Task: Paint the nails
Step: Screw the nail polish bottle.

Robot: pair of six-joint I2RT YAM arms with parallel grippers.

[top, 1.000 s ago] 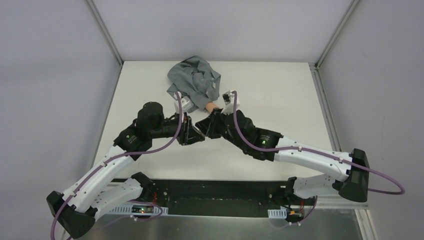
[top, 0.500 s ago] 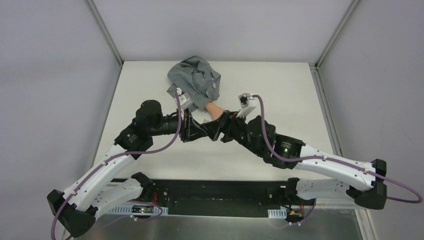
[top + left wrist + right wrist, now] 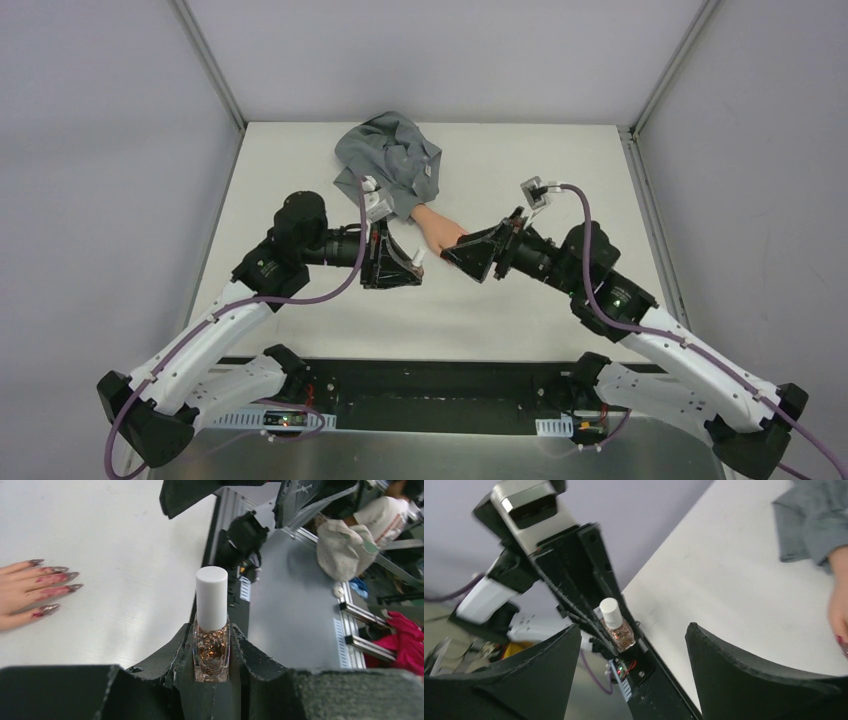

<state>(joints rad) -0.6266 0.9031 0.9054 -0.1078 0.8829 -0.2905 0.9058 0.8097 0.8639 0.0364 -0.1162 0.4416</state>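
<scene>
My left gripper is shut on a small glass polish bottle of coppery glitter, its white cap on. The peach fake hand lies flat behind it and to its right on the table, and the nails are long, pointed and smeared dark red. From above, the fake hand sticks out of a grey sleeve, with my left gripper just below it. My right gripper stands open and empty, facing the bottle from a short way off. Seen from above, the right gripper is close to the hand's fingertips.
The white table is walled by grey panels at the back and both sides. A black base rail runs along its near edge. The crumpled grey sleeve lies at the back centre.
My right gripper has opened and drawn back to the right, away from the bottle and the left gripper. The cap has stayed on the bottle. The left gripper has barely moved.
</scene>
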